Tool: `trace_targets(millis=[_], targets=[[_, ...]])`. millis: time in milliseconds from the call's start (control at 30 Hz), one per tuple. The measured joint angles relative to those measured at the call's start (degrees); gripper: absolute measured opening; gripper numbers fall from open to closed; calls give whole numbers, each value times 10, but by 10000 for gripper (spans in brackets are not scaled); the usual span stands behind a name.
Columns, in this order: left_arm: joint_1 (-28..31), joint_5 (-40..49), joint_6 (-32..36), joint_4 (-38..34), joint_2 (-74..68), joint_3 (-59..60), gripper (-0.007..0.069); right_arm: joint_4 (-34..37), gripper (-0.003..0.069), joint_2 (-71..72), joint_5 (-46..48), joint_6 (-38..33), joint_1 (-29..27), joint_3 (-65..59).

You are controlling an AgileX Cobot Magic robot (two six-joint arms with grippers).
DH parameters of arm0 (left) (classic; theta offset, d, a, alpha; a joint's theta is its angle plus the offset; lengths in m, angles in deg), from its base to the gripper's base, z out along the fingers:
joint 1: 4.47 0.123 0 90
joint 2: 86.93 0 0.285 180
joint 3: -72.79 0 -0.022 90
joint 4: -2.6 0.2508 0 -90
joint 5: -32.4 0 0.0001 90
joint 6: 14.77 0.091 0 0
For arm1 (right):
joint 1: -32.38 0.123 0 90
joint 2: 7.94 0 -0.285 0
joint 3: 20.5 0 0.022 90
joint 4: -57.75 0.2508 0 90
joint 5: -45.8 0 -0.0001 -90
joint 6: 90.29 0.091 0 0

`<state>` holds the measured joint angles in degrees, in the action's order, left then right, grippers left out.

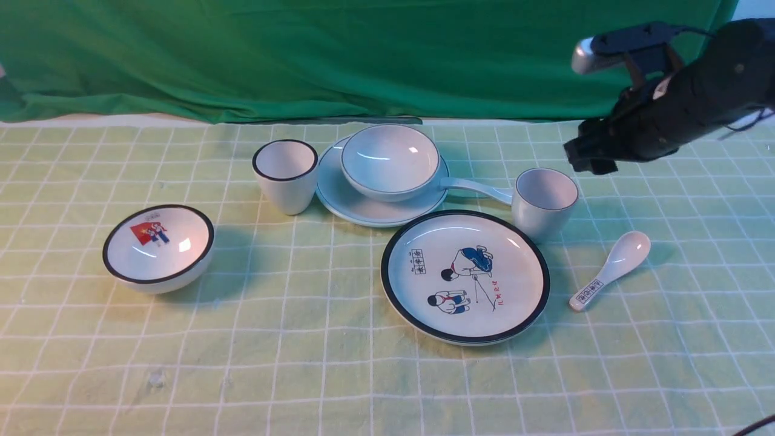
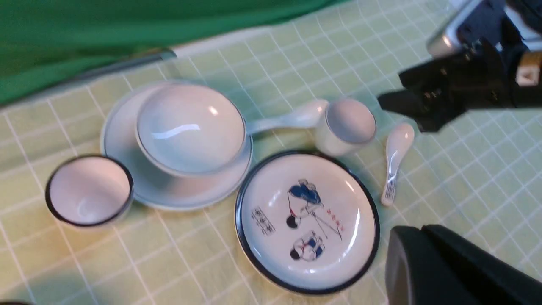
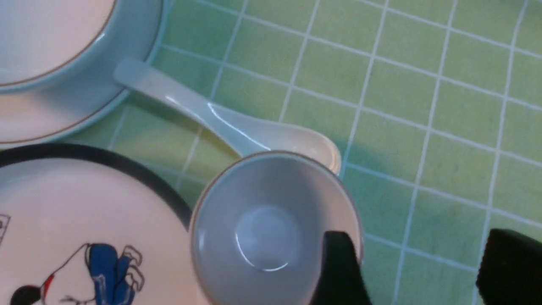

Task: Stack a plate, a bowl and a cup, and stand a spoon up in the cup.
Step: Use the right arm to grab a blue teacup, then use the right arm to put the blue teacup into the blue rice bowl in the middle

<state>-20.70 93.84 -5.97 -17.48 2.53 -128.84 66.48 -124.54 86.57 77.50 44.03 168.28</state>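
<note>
Right pincer (image 3: 417,254) is spread above the cup (image 1: 545,200); left pincer (image 2: 423,254) is pressed together.
Bowl (image 1: 389,160) is seated in plate (image 1: 363,209) toward the table's (image 1: 242,363) far edge; cup is seen empty.

The cup (image 1: 544,203) hides the scoop end of the spoon (image 1: 478,188), and the bowl (image 1: 390,160) covers much of the plate (image 1: 363,209).

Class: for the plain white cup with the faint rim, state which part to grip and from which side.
Likely the rim of the cup, from above, straddling its right-hand wall. It stands upright, mouth open and empty; the cartoon plate crowds its front-left and the plain spoon lies behind its left, so the right looks freest.
</note>
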Motion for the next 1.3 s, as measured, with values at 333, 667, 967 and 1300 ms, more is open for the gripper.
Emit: trace_targets(millis=[333, 667, 967, 1300], targets=[[0, -93, -8, 104, 210, 307, 1, 1, 311, -85, 34, -19, 0, 41], [0, -177, -20, 172, 383, 573, 9, -2, 87, -86, 134, -37, 7, 154], [0, -353, -20, 156, 396, 678, 9, 0, 87, -124, 134, -37, 107, 322], [0, -374, -20, 127, 396, 678, 9, 1, 87, -247, 139, -27, 146, 437]])
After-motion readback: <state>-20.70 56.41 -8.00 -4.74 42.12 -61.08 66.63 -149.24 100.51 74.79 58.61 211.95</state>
